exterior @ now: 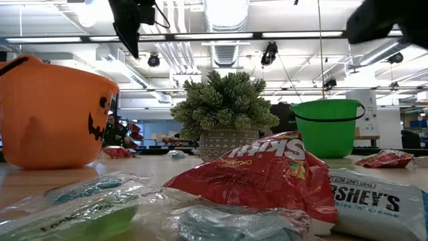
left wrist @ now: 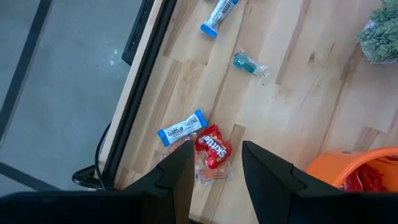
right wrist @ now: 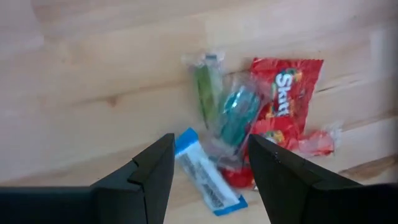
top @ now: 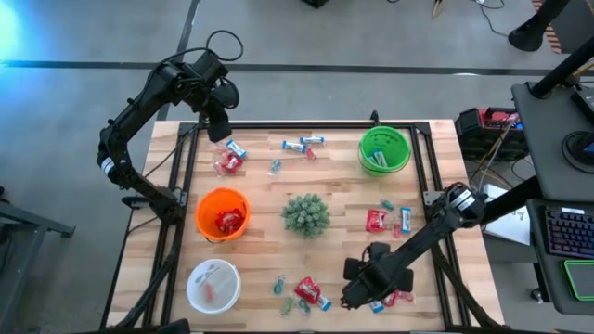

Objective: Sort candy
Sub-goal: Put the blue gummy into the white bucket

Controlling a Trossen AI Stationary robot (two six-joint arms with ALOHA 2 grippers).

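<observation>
Right gripper is held open over a tight cluster near the desk front edge: blue-and-white bar, teal piece, red packet (overlapping). Two could be pinched together. Left gripper, open, is poised above another red packet.

I see candy scattered flat across the table: red packets, blue-and-white bars, small teal pieces, with more red packets inside the orange bowl.
</observation>
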